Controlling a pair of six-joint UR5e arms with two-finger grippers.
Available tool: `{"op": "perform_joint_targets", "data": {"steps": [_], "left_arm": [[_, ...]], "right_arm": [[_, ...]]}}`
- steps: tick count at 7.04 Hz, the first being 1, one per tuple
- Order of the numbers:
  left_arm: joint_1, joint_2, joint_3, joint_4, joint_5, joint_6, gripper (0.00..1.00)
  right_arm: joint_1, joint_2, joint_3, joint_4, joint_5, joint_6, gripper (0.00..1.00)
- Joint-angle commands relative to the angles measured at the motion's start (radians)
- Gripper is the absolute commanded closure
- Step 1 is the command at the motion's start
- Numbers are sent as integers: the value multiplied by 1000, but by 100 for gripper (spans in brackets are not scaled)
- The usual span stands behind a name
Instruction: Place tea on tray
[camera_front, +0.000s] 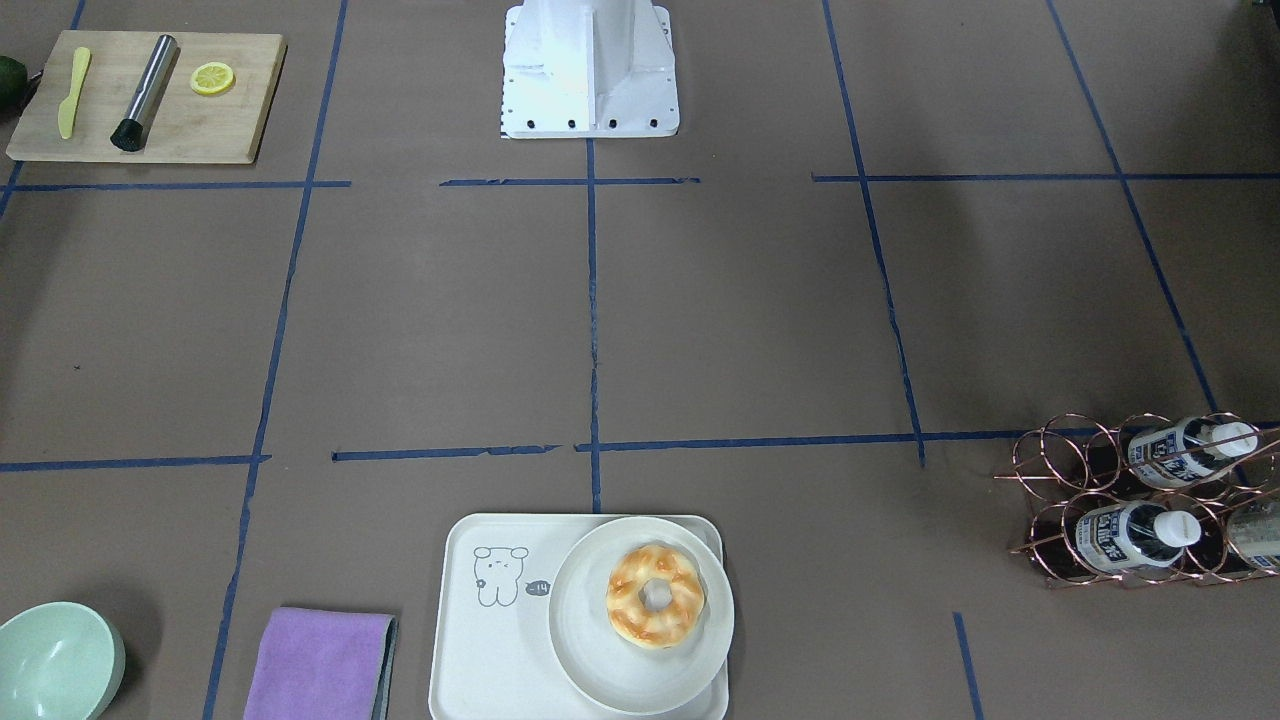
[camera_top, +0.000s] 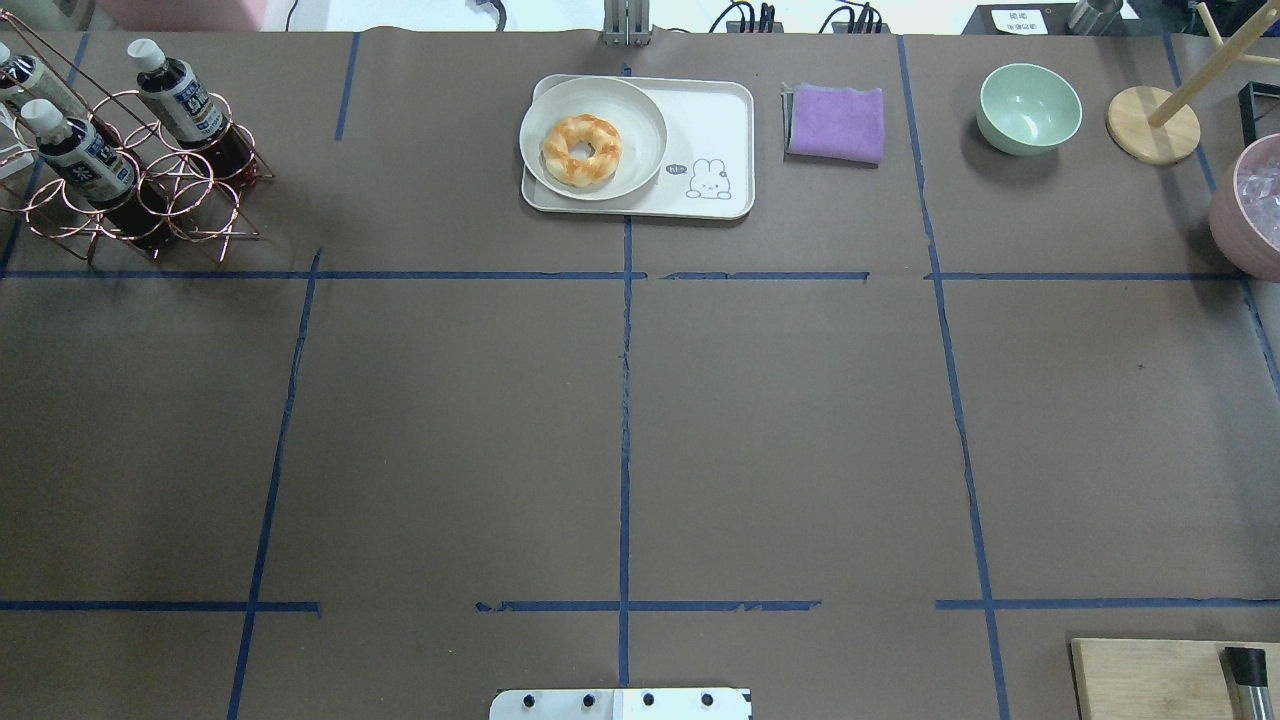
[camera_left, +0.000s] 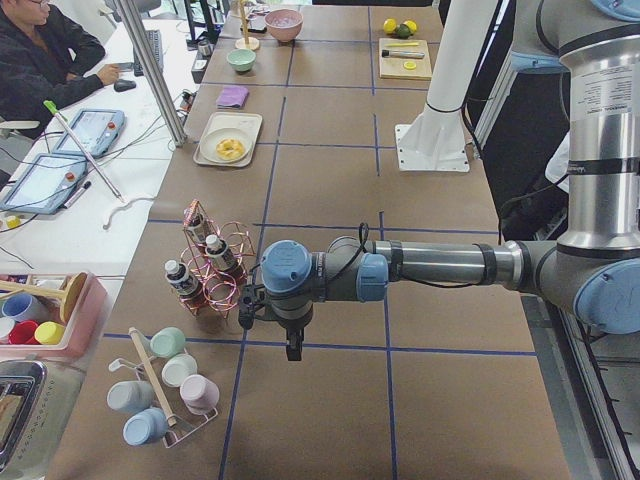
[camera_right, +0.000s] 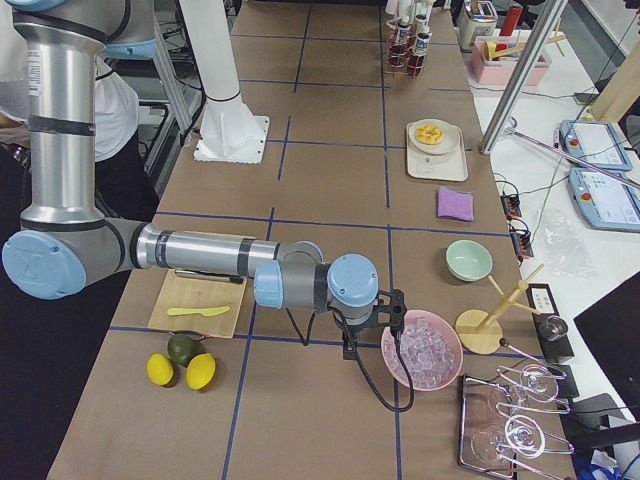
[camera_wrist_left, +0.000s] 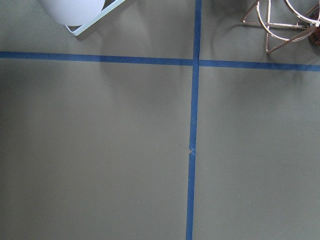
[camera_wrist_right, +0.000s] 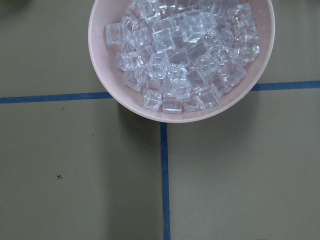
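I work across the overhead view from the left. The tea (camera_top: 180, 95) sits in the wire rack (camera_top: 150, 190) at the far left corner of the tabletop (camera_top: 620, 420), as one of three bottles. I take the one nearest the tray. Its long axis is tilted, with the base down in a ring and the cap raised and leaning away from the tray. The left arm (camera_left: 330, 275) is the nearer arm: it hangs near the rack on the robot's side, and its wrist camera catches a corner of the rack at top right. The left jaws stand open, though only a side view shows them. Between rack and tray I see only tape lines. The tray (camera_top: 715, 120) lies at the middle of the far edge. A plate (camera_top: 640, 150) with a donut (camera_top: 581, 150) fills the tray's rack-side half, so I judge the tea must pass over the plate to reach the bare half. A cloth (camera_top: 835, 122) lies just beside the tray on the right. The right arm (camera_right: 300, 285) hangs beside the ice bowl (camera_wrist_right: 180, 60), well apart from the tea. The right jaws stand open too.
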Motion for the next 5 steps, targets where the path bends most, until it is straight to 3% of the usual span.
{"op": "perform_joint_targets", "data": {"steps": [1,5], "left_arm": [[1,-10,11,0,0,0,0],[1,-21,10,0,0,-5,0]], "right_arm": [[1,1,5,2,-5,2,0],[-1,2,5,2,-5,6,0]]}}
